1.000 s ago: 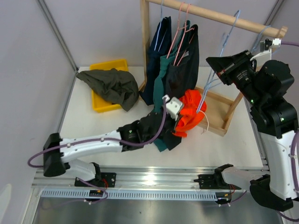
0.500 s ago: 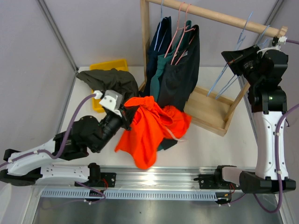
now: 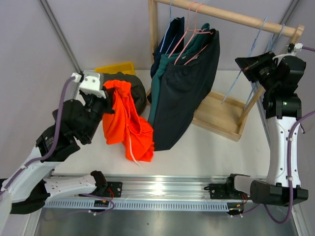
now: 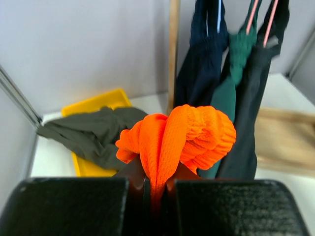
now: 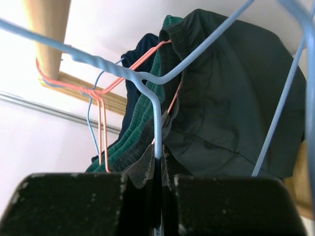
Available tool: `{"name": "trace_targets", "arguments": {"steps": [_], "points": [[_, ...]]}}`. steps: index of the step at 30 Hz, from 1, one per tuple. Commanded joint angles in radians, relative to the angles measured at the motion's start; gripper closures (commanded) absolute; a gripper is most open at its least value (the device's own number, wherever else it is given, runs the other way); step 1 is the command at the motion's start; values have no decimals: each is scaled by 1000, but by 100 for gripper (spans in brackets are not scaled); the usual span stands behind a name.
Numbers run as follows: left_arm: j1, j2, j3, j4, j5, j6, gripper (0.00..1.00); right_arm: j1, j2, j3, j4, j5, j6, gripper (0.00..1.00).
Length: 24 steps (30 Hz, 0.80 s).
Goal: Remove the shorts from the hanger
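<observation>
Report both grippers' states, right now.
Left gripper: closed, holding the orange shorts.
Right gripper: closed, pinching the wire of the blue hanger.

A white desk [image 3: 211, 152] carries a wooden clothes rack. Its round top bar [image 3: 231, 17] slopes across the upper part of the overhead view and meets a tall left upright [image 3: 153, 29]. A shallow wooden base frame [image 3: 221, 115] lies flat on the desk beneath the bar. A yellow bin [image 3: 118, 68] sits at the far left of the desk, near the upright's foot and close to the grey back wall [image 3: 98, 29]. A ribbed metal rail [image 3: 167, 189] runs along the desk's near edge. A dark strut [image 3: 59, 32] slants up the left corner.
</observation>
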Motion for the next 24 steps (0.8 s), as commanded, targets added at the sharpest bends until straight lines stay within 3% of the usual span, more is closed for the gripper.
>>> {"name": "trace_targets", "arguments": {"steps": [1,3,4,5,6,7,12,18,20,24], "points": [[54,28,130,59,41,117,100,-9,-97,-6,14,-27,-14,100],[91,75,208,59,74,134,100,-10,-121,-21,10,-30,-20,75],[150,95,232,55,103,141,100,-10,-139,-23,0,-29,-24,58],[187,141,277,49,135,137,100,-10,-148,-23,-6,-29,-25,18],[224,167,329,21,222,129,100,-12,-156,-23,-13,-27,-33,4],[308,195,357,7,263,106,100,-12,-168,-22,-25,-26,-37,1],[524,389,576,-25,439,86,100,-12,-208,-35,-54,-18,-68,1],[761,650,866,-14,550,11,100,-13,-268,-100,-72,-27,-103,1],[804,791,1006,-10,588,-6,100,-13,-282,-146,-62,-38,-100,0],[871,956,1073,67,604,-46,100,-13,-306,-210,-56,-70,-103,1]]}}
